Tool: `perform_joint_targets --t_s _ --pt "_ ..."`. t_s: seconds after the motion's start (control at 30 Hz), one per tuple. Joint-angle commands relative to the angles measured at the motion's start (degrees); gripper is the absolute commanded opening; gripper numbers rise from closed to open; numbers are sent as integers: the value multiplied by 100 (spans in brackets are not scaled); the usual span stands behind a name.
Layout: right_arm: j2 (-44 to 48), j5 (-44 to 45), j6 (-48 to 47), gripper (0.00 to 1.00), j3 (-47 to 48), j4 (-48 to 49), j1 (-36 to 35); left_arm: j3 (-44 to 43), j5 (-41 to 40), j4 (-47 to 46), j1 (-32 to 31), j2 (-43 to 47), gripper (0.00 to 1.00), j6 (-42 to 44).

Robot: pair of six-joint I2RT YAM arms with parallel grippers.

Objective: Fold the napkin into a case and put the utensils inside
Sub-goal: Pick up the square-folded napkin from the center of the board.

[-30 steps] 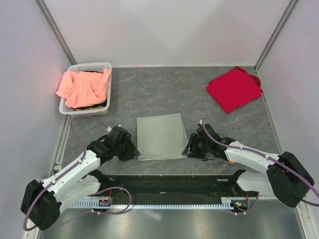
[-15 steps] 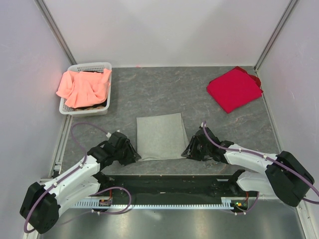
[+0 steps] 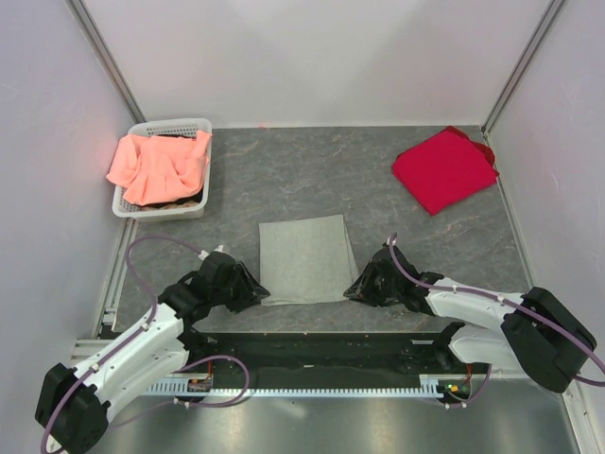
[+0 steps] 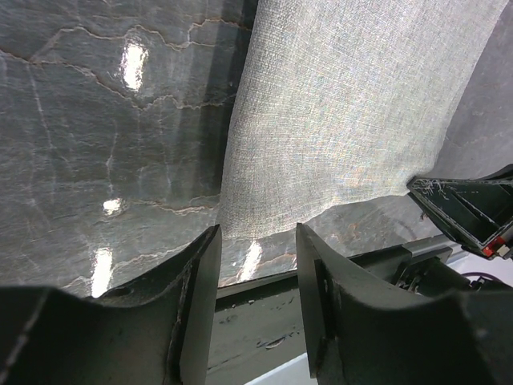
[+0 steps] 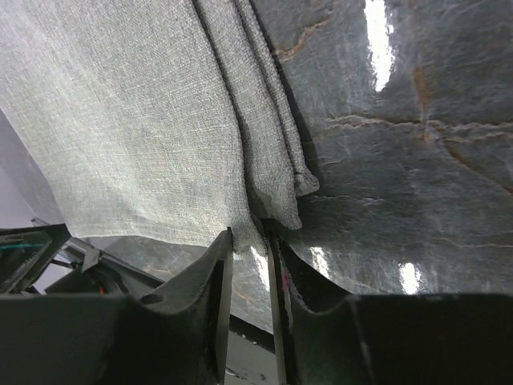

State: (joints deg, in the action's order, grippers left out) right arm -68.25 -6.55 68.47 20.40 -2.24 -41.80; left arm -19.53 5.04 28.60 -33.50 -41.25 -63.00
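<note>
Surface: dark grey marbled table (image 3: 312,170).
Napkin (image 3: 304,257): grey-green, folded flat, centre of the top view.
Left gripper (image 4: 258,233): at the napkin's lower-left corner, jaws apart, holding nothing.
Right gripper (image 5: 248,233): at the lower-right corner, jaws narrowed around the layered edge; whether they clamp it, cannot tell.
Elsewhere: red cloth (image 3: 444,170) upper right; basket (image 3: 170,125) with orange cloth (image 3: 156,165) upper left.

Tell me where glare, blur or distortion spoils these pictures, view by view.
Top external view: even light, sharp, the napkin casts almost no shadow; the side walls lean outward. Left wrist view: white glare patches on the table, weave crisp, left gripper's fingers nearly black. Right wrist view: a strong glare streak at top right, folded napkin edge sharp.
</note>
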Motion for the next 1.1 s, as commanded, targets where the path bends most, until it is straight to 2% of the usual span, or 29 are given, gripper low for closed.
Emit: perform_joint_targets --t_s 0.0,0.17,0.27,0.4,0.47,0.63,0.83,0.97,1.07 --pt "-66 101 360 31 -229 180 -30 -86 32 -13 10 -5 50 -177" --pt "-66 162 404 29 -335 180 -21 -156 6 32 10 -181 51 -46" --pt "-92 197 378 21 -362 180 -30 -183 -3 49 1 -348 52 34" --pt "-48 198 229 4 -326 329 -30 -235 -38 84 10 -427 54 113" --pt "57 189 176 0 -318 330 -30 -271 -38 84 10 -392 55 122" --pt "539 215 1 0 -169 242 -21 -367 -56 84 10 -366 55 148" --pt "953 478 -264 0 271 -804 -30 -438 -64 67 10 -445 55 165" --pt "892 461 -351 0 219 -1024 -30 -473 -29 40 18 -489 55 236" --pt "770 243 -457 2 148 -849 -30 -482 -3 49 10 -541 55 306"
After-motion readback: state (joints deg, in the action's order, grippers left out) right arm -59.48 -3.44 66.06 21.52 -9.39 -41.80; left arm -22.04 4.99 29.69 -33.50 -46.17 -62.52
